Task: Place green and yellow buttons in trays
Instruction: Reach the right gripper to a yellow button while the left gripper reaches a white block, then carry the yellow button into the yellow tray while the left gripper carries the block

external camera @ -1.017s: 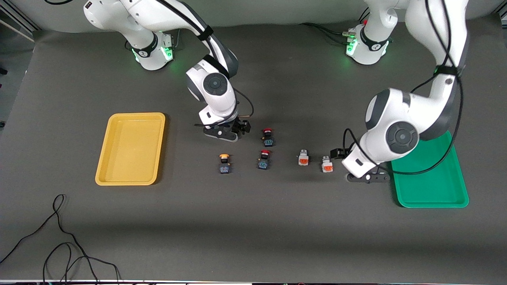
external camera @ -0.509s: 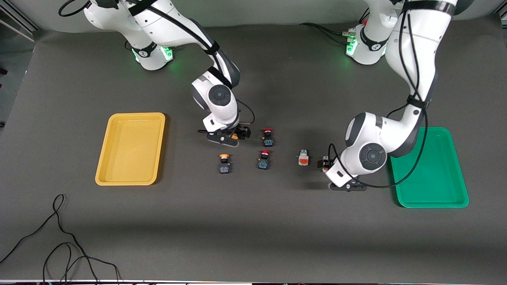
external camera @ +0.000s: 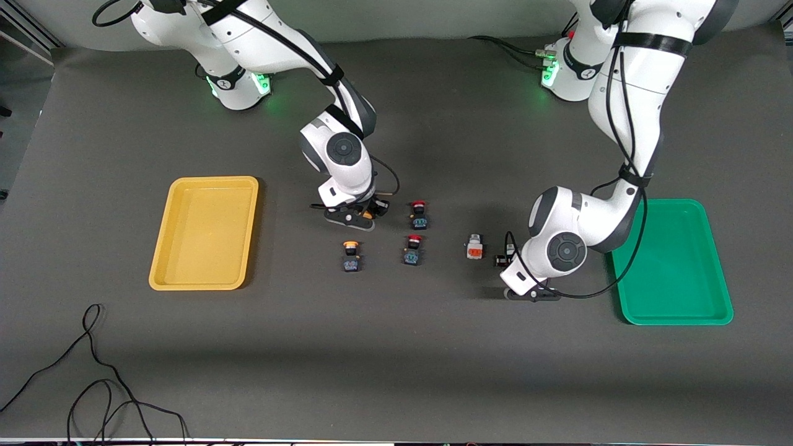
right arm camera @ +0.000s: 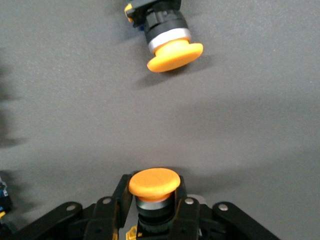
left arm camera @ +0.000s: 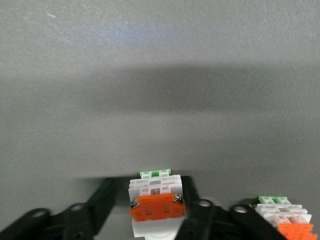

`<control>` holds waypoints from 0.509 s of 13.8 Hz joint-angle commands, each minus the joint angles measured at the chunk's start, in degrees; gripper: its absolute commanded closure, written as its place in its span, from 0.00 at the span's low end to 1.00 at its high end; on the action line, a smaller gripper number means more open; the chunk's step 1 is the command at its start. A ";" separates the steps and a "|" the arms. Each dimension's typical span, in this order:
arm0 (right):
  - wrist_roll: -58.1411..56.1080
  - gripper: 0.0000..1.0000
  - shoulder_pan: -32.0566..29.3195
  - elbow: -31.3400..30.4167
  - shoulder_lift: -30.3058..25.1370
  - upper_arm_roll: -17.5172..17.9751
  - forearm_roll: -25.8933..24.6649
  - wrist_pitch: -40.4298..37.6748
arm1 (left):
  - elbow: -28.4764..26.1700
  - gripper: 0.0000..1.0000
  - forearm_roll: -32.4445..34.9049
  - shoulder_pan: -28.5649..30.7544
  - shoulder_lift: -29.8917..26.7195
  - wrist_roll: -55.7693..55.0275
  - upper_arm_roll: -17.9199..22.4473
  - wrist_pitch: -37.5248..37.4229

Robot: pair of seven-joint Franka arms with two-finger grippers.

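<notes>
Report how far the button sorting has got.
Done: nothing; the yellow tray and green tray hold no buttons. In hand: right gripper shut on a yellow-capped button; left gripper around a white button. Left: the other yellow-capped button, the two red-capped buttons and other white button.

Two trays lie on the surface: one yellow tray (external camera: 204,232) and one green tray (external camera: 678,263). There are six small switches in all: two with orange-yellow caps (external camera: 350,247) (right arm camera: 154,182), two with red caps (external camera: 419,205) (external camera: 414,240), and two white blocks with an orange patch (external camera: 474,248) (left arm camera: 156,205). Two robot arms are present, each with one gripper.
</notes>
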 commanded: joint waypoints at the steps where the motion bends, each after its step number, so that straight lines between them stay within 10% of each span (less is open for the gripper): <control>1: -0.65 0.69 -0.27 0.82 -2.29 -0.02 -0.68 -1.79 | 0.17 1.00 -0.12 -0.99 -2.92 -3.62 0.47 -4.75; 7: -6.96 0.69 -1.06 19.69 -7.31 -2.46 -0.15 -33.83 | 2.55 1.00 0.50 4.01 -17.50 -2.31 1.44 -30.06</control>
